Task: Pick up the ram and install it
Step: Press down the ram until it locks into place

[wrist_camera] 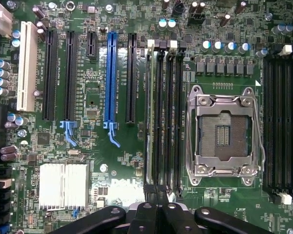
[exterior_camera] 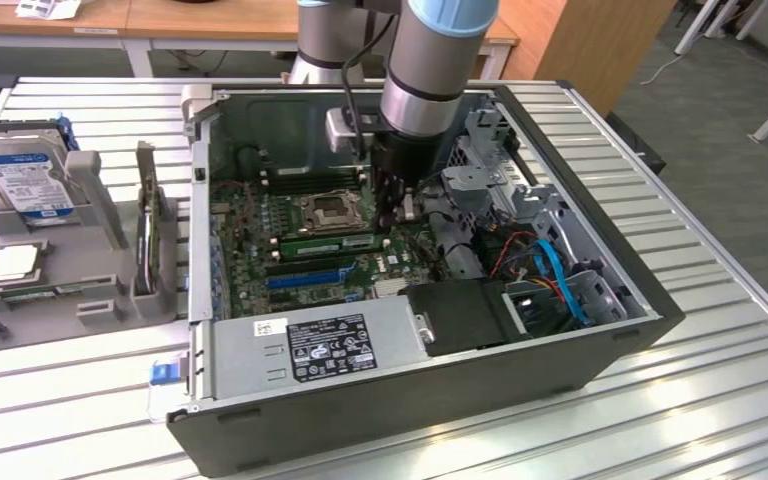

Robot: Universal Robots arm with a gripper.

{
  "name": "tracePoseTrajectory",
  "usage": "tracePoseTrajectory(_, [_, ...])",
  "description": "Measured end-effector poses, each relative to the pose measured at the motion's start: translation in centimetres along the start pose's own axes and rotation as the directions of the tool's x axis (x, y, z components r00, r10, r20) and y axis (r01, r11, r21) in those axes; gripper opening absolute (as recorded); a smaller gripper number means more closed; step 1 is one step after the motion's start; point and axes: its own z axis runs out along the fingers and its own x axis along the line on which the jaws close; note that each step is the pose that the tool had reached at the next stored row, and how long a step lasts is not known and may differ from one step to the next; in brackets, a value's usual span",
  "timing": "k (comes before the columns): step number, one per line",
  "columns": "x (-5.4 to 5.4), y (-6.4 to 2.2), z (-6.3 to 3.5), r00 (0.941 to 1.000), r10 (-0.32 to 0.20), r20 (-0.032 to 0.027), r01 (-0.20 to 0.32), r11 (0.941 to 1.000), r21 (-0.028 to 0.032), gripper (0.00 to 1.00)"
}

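**Wrist view entry: ram stood in its slot, tool clenched over one end**

Item 1, the ram (wrist_camera: 149, 112). It is seen edge-on as a thin pale-green strip standing in the outermost of the four black memory slots (wrist_camera: 167, 112), on the side away from the CPU socket (wrist_camera: 223, 131). In the exterior view it is listed as a green stick (exterior_camera: 335, 243) inside the computer case (exterior_camera: 598, 330), just beside the socket. Its long axis runs from the exterior view's left to its right, parallel to the neighbouring slots. It is judged to be placed in the slot. Whether the end latches are locked cannot be told.

Item 2, the tool (wrist_camera: 156, 195). The fingers are clenched together and nothing is seen clasped between them. The tool is set directly above the ram's end at the exterior view's right (exterior_camera: 391, 215). Contact with the ram's top edge cannot be confirmed.

Item 3, room for moving. The adjoining memory slots are unfilled. The blue expansion slot (wrist_camera: 110, 78) lies near on the ram's side away from the socket. A drive cage (exterior_camera: 491, 185) crowds the arm at the exterior view's right. Open space is left above the board.

Item 4, a hard drive (exterior_camera: 27, 178) is racked outside the case on the surface (exterior_camera: 731, 400).
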Motion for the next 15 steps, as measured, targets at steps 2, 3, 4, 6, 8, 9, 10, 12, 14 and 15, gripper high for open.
tracePoseTrajectory(2, [0.01, 0.0, 0.06, 1.0, 0.0, -0.0003, 0.0, 1.0, -0.0001, 0.1])
tracePoseTrajectory(3, [0.01, 0.0, 0.06, 1.0, 0.0, -0.0002, 0.0, 1.0, -0.0001, 0.1])
tracePoseTrajectory(4, [0.01, 0.0, 0.06, 1.0, 0.0, -0.0003, 0.0, 1.0, -0.0001, 0.1])
tracePoseTrajectory(6, [0.0, 0.0, 0.09, 1.0, 0.0, 0.0, 0.0, 1.0, 0.0, 0.1])
tracePoseTrajectory(8, [0.01, -0.01, 0.16, 1.0, 0.0, 0.0, 0.0, 1.0, 0.0, 0.1])
tracePoseTrajectory(9, [0.01, -0.01, 0.18, 1.0, 0.0, -0.0002, 0.0, 1.0, 0.0, 0.1])
tracePoseTrajectory(10, [0.01, -0.01, 0.19, 1.0, 0.0, -0.0003, 0.0, 1.0, -0.0001, 0.1])
tracePoseTrajectory(12, [0.01, -0.01, 0.19, 1.0, 0.0, -0.0003, 0.0, 1.0, -0.0001, 0.1])
tracePoseTrajectory(14, [0.01, -0.01, 0.2, 1.0, 0.0, -0.0001, 0.0, 1.0, 0.0, 0.1])
tracePoseTrajectory(15, [0.01, -0.01, 0.22, 1.0, 0.0, 0.0, 0.0, 1.0, 0.0, 0.1])
